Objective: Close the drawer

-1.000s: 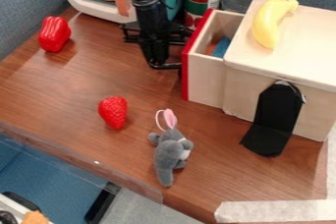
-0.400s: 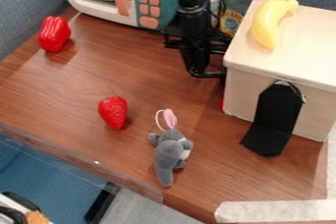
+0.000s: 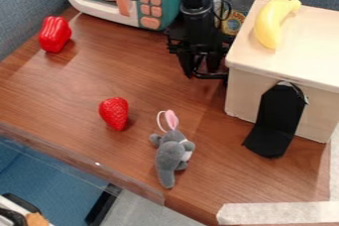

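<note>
And in it goes! The drawer, jutting out a second ago with its red front on show, slides rightward into the wooden box (image 3: 248,93), and now even the last red sliver by the box's near corner is gone. That looks like a closed drawer, or as good as. The gripper (image 3: 207,74) moves right along with it and is now right beside the box's drawer side; it's partly open now. Looks like just a back-off left! Up top, the banana (image 3: 270,24) lies on the lid; the black stand (image 3: 273,123) is at the box's near side. Strawberry (image 3: 114,113), grey plush bunny (image 3: 172,158) and red bell pepper (image 3: 55,34) sit well apart, none of them blocking the drawer.
</note>
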Robot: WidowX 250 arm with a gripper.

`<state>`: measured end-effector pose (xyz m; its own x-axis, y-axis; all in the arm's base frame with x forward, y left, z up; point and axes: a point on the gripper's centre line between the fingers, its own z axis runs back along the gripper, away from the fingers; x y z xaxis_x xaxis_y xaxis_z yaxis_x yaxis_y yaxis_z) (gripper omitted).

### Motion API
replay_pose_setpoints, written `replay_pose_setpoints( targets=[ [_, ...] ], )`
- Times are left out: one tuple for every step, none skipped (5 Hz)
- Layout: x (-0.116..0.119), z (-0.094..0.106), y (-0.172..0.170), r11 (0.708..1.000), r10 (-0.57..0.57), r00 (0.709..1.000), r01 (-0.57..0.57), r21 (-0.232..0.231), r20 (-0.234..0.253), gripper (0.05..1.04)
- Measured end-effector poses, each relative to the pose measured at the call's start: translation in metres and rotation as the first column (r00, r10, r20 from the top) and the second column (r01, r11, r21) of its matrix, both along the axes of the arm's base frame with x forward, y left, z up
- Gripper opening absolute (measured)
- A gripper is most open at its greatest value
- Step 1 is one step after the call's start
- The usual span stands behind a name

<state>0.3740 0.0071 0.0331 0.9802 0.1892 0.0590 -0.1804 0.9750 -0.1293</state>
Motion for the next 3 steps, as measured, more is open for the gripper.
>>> replay_pose_setpoints(
  targets=[
    [-0.001, 0.018, 0.034, 0.995, 0.103, 0.994, -0.104, 0.002, 0.033, 0.964],
    [0.0, 0.044, 0.043, 0.995, 0.098, 0.993, -0.099, 0.011, 0.069, 1.003],
    [0.001, 0.076, 0.033, 0.996, 0.044, 0.994, -0.051, 0.074, 0.096, 1.001]
  ],
)
